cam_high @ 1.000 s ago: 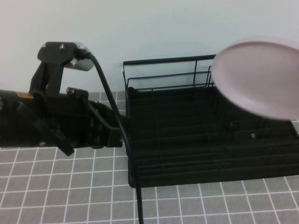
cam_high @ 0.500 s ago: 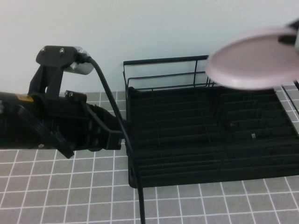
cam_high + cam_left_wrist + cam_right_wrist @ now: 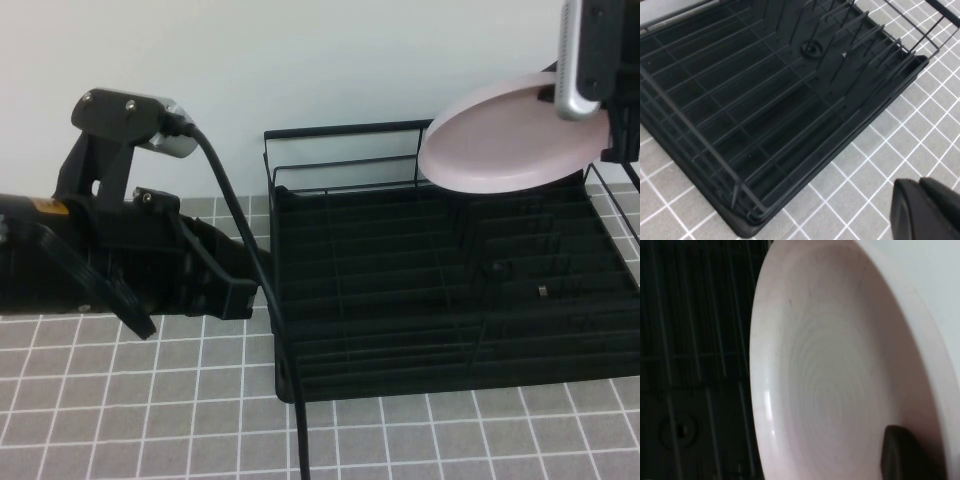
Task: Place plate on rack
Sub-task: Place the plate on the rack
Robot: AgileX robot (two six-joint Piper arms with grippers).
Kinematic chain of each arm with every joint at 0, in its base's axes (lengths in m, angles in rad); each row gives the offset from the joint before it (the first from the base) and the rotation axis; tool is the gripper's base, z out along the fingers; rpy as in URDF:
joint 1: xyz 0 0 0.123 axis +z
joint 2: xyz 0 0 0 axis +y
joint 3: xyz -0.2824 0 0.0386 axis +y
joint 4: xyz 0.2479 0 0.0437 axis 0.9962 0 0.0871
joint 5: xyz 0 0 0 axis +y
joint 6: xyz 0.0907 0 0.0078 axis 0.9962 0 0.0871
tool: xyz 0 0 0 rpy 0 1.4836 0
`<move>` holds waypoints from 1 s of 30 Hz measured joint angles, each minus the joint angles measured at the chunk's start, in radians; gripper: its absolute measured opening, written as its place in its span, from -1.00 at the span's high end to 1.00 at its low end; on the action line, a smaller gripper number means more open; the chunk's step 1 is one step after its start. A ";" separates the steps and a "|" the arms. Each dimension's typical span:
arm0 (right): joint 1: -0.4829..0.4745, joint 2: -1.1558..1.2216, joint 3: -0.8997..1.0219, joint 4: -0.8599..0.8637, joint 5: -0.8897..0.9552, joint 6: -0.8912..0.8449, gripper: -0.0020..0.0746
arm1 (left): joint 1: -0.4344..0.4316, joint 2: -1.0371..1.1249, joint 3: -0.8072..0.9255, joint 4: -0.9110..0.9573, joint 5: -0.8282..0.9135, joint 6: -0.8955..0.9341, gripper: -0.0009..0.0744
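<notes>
Up top, right gripper (image 3: 600,90) half cropped, clamping plate (image 3: 505,140); left gripper (image 3: 927,210) beside rack (image 3: 400,300).

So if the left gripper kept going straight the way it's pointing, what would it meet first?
Probably the rack: the left gripper sits beside its left side, pointing at it. The right gripper holds the plate above the rack's far right, likely clear.

no text, label, brand or number could be read anywhere. a small yellow patch sat on the left arm (image 3: 48,206), but nothing on it was legible. the rack (image 3: 440,290) and plate (image 3: 505,135) bore no markings.
</notes>
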State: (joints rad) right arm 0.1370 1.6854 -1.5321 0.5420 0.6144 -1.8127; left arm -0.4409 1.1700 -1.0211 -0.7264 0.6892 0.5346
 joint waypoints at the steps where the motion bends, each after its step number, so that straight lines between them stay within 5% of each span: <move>1: 0.000 0.011 0.000 0.007 -0.013 -0.014 0.96 | 0.000 0.000 0.000 0.002 0.000 0.000 0.98; 20: 0.000 0.183 0.000 0.041 -0.030 -0.049 0.94 | 0.000 0.000 0.000 0.004 0.006 0.005 0.98; 24: 0.000 0.203 0.000 0.041 -0.035 -0.044 0.70 | 0.000 0.000 0.000 0.006 0.006 0.005 0.98; 30: 0.000 0.203 0.000 0.041 -0.091 -0.021 0.09 | 0.000 0.000 0.000 0.008 0.006 0.005 0.98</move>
State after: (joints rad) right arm 0.1370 1.8889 -1.5321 0.5828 0.5231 -1.8342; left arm -0.4409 1.1700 -1.0211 -0.7185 0.6952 0.5398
